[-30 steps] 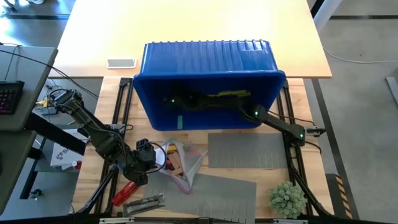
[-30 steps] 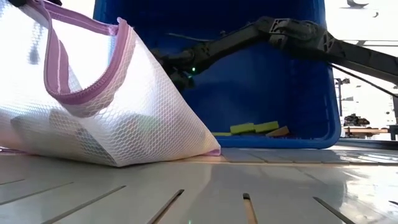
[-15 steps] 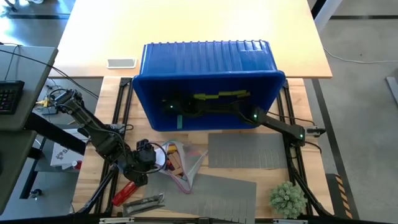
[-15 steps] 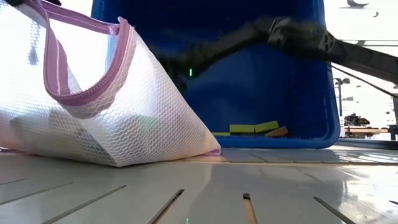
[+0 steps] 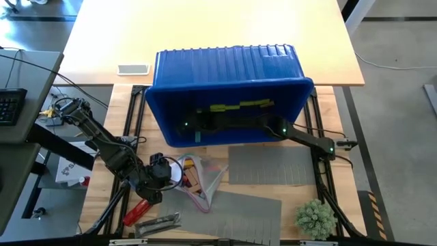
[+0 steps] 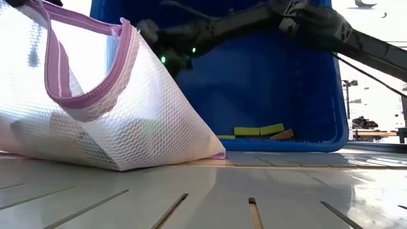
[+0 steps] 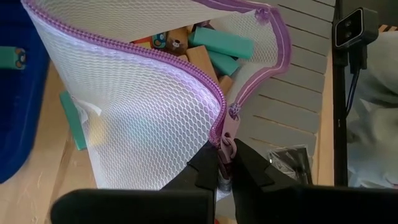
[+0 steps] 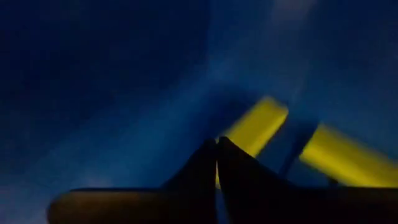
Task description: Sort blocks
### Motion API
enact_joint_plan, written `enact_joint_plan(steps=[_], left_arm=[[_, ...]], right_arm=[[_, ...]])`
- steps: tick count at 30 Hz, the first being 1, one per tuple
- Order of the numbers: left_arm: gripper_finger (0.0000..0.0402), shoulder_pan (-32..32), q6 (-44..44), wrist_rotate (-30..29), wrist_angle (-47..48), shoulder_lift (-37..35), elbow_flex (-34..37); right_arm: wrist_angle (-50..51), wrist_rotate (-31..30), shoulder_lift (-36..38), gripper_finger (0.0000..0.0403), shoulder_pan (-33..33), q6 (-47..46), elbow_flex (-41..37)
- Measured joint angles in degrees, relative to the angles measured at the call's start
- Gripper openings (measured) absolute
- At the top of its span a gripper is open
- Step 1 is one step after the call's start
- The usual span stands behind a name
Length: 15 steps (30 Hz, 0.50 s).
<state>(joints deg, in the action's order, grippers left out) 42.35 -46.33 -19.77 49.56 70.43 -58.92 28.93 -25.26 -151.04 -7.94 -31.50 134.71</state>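
Two arms are in view. Left gripper (image 7: 225, 163), at the lower left of the high view, has its fingers pinched fully together on the purple zipper pull (image 7: 227, 144) of a white mesh bag (image 5: 194, 176). The bag lies on the wooden table (image 5: 143, 147) just below the bin, its purple-edged mouth held open; it fills the left half of the low view. Inside the mouth, in the left wrist view, are several blocks (image 7: 221, 45), teal and tan, lying packed together. One teal block (image 7: 73, 121) lies on the table, partly behind the mesh.

Right gripper (image 8: 217, 144) reaches into a blue bin (image 5: 229, 65) tipped on its side at the upper centre of the high view, open mouth toward the lower edge. Its fingers are fully closed and tip to tip, holding nothing visible. In the low view this gripper is raised near the upper left of the bin's interior, clear of the floor.

Lime yellow-green blocks (image 5: 235, 106) lie in a row on the bin's inner wall. In the low view they rest at the lower right of the bin with one tan block (image 6: 285, 134) beside them.

Grey mats (image 5: 270, 165) lie at lower centre. A red tool (image 5: 134, 210) sits at lower left, and a green plant ornament (image 5: 315, 217) at lower right.
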Motion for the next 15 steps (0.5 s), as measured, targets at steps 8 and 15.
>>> enact_joint_plan(steps=[8, 15], left_arm=[[0.0001, 0.0, 0.0, 0.1, -0.1, 0.2, 0.0], [0.0001, 0.0, 0.0, 0.2, 0.0, 0.2, 0.0]], right_arm=[[-12.1, -1.9, -3.1, 0.0, -2.7, 3.1, 0.0], [-15.9, 8.7, -6.2, 0.0, -4.1, 1.6, 0.2]])
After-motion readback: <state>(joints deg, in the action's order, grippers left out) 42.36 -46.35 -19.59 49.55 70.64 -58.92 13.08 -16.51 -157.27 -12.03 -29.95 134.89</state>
